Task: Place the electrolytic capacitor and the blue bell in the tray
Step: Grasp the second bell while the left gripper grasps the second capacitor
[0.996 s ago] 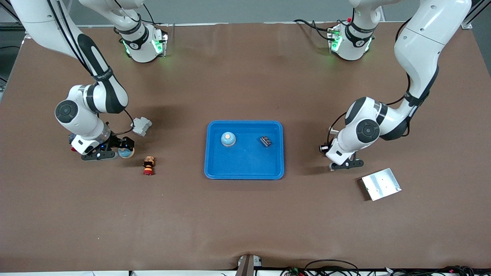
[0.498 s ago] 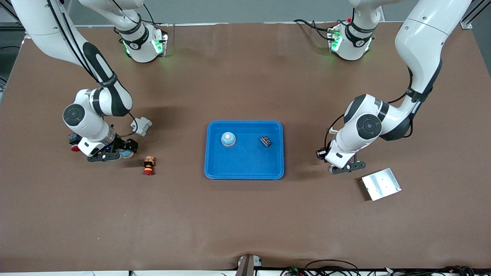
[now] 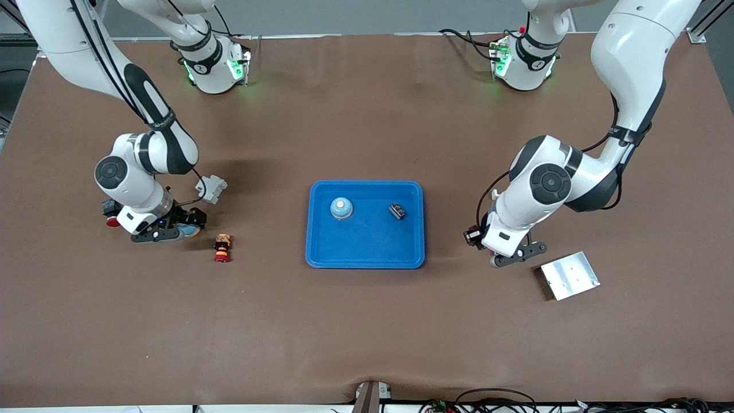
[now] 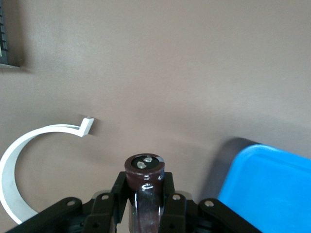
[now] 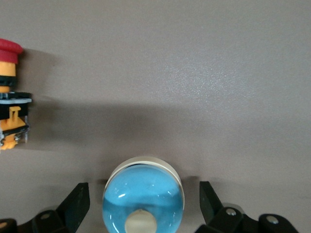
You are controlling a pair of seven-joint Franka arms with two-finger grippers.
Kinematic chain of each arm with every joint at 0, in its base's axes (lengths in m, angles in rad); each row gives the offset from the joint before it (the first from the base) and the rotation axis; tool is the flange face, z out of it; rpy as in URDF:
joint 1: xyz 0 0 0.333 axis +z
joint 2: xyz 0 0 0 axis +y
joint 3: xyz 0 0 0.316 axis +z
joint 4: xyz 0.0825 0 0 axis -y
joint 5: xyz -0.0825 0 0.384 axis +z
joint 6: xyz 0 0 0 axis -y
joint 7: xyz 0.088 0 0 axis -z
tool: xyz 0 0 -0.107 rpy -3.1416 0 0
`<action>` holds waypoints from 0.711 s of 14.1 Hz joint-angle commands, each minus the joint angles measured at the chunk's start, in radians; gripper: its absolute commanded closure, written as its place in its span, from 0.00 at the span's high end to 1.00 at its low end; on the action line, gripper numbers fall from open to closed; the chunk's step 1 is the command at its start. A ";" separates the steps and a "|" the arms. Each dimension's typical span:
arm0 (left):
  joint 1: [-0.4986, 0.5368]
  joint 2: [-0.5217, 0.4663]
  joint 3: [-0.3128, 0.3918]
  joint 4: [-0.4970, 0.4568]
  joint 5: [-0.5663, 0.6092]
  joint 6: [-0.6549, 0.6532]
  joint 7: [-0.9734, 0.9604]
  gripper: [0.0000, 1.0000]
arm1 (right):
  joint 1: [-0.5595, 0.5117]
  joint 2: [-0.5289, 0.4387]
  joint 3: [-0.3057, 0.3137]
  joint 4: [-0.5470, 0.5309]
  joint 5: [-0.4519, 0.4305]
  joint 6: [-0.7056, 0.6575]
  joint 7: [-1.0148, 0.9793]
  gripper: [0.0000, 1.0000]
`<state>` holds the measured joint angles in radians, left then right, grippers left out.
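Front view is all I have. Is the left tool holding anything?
Observer: Yes. The left wrist view shows the left tool shut on a dark capacitor, terminal end showing, over bare table beside the tray.
Operator: Right tool gripping the bell?
Observer: No. The right wrist view shows the right tool open, with fingers either side of the bell and a gap on each side.

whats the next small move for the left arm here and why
Probably shift toward the tray until the electrolytic capacitor is over it. The left gripper is shut on the capacitor, over bare table just beside the tray's rim.
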<state>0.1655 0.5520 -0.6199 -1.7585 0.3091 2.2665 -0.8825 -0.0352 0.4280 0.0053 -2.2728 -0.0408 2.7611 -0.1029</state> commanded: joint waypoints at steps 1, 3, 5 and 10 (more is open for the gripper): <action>-0.047 0.019 -0.003 0.088 -0.018 -0.053 -0.068 0.02 | -0.015 0.009 0.013 0.010 -0.005 0.002 -0.006 1.00; -0.093 0.043 -0.001 0.144 -0.024 -0.079 -0.120 0.02 | -0.015 0.009 0.013 0.010 -0.005 0.002 -0.008 1.00; -0.130 0.068 0.000 0.183 -0.021 -0.085 -0.179 0.02 | -0.015 0.008 0.013 0.010 -0.007 0.002 -0.023 0.70; -0.222 0.127 0.028 0.269 -0.018 -0.085 -0.260 0.02 | -0.020 0.008 0.013 0.012 -0.005 0.000 -0.047 0.00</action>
<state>-0.0139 0.6431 -0.6141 -1.5624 0.2988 2.2080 -1.1179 -0.0353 0.4281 0.0056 -2.2701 -0.0408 2.7615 -0.1317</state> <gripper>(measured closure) 0.674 0.330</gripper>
